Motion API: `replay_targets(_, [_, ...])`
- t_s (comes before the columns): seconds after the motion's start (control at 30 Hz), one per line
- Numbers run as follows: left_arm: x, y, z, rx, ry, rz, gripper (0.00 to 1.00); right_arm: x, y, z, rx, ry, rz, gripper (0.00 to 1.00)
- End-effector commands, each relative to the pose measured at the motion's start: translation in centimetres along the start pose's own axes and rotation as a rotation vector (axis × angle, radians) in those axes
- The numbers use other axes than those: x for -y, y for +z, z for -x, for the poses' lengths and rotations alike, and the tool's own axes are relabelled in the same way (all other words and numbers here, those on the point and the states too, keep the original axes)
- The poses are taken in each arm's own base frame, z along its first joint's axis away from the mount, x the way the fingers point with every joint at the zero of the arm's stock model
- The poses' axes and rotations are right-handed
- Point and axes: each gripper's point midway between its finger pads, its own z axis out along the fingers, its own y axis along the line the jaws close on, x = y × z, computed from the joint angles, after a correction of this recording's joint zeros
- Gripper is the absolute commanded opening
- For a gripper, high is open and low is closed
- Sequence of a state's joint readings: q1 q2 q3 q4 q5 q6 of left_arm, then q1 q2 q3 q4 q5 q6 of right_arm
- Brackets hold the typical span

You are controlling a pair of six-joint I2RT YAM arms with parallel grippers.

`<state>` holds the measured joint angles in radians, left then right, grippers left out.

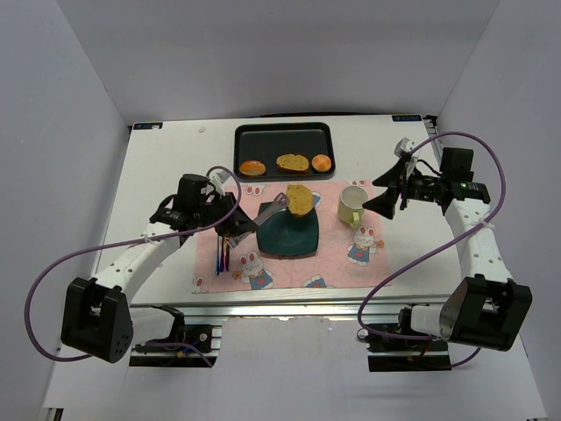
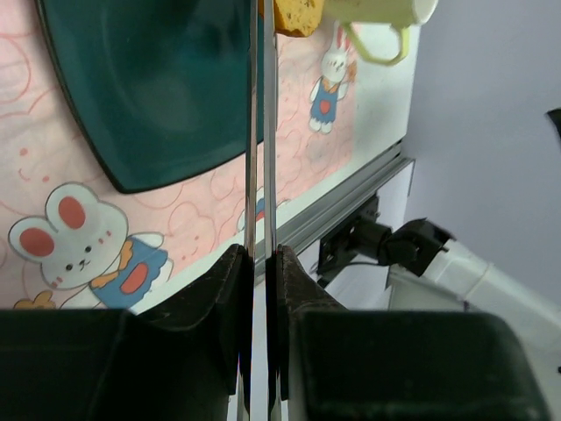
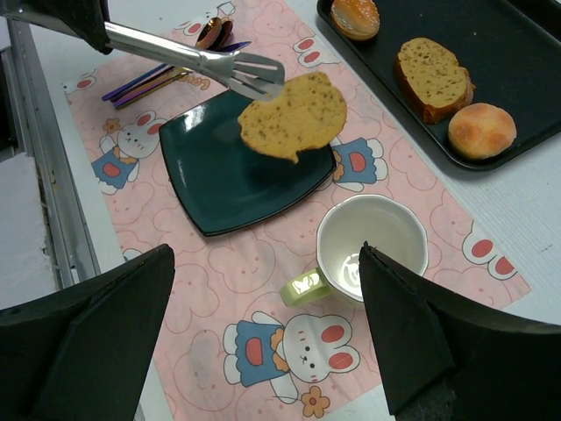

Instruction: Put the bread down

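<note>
My left gripper [image 1: 230,224] is shut on the handles of metal tongs [image 1: 267,210]; in the left wrist view its jaws [image 2: 260,259] press the two tong blades [image 2: 259,132] together. The tongs hold one toasted bread slice [image 1: 301,200] in the air above the far right part of the dark teal plate [image 1: 285,239]. The right wrist view shows that slice [image 3: 294,114] in the tong tips [image 3: 254,74], over the plate [image 3: 219,175]. The second slice [image 1: 292,162] lies on the black tray [image 1: 241,140]. My right gripper [image 1: 386,197] is open and empty above the mug [image 3: 372,246].
Two round buns [image 1: 252,167] [image 1: 322,162] lie on the tray beside the second slice. A pale green mug [image 1: 352,204] stands right of the plate on the pink rabbit placemat [image 1: 342,263]. Coloured cutlery [image 1: 226,254] lies left of the plate.
</note>
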<state>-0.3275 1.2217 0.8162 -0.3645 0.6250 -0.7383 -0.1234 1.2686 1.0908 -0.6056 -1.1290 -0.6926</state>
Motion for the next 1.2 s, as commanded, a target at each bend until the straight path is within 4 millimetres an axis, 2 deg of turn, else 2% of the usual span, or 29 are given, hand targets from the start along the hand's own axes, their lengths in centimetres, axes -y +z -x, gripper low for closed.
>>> replay_targets(0.0, [-0.4, -0.2, -1.9, -0.070, 0.045, 0.002, 0.08, -0.2, -0.4, 1.4, 0.019, -0.042, 0.005, 0.89])
replay_targets(0.07, [-1.1, 0.0, -2.5, -0.097, 0.050, 0.027, 0.11, -0.2, -0.4, 1.4, 0.019, -0.042, 0.005, 0.89])
replay_targets(0.17, [-1.8, 0.0, -3.2, -0.118, 0.051, 0.055, 0.21, -0.2, -0.4, 1.3, 0.016, -0.042, 0.003, 0.89])
replay_targets(0.33, [-1.7, -0.1, -3.5, -0.128, 0.058, 0.064, 0.38, -0.2, -0.3, 1.1, 0.014, -0.040, 0.005, 0.89])
replay_targets(0.6, [-1.6, -1.1, -2.8, -0.107, 0.092, 0.122, 0.43, -0.2, -0.3, 0.9, 0.013, -0.033, 0.010, 0.89])
replay_targets(0.77, [-0.5, -1.5, -0.2, -0.019, 0.127, 0.154, 0.42, -0.3, -0.2, 0.8, 0.012, -0.033, 0.012, 0.90])
replay_targets(0.93, [2.0, -1.6, 3.3, 0.069, 0.153, 0.126, 0.38, -0.3, -0.2, 0.6, 0.009, -0.037, 0.013, 0.89])
replay_targets(1.0, [2.2, -1.0, 4.0, 0.077, 0.147, 0.128, 0.38, -0.4, -0.3, 0.6, 0.009, -0.038, 0.013, 0.90])
replay_targets(1.17, [2.1, 0.6, 8.4, 0.191, 0.064, 0.161, 0.39, -0.4, -0.2, 0.5, 0.017, -0.037, 0.021, 0.89])
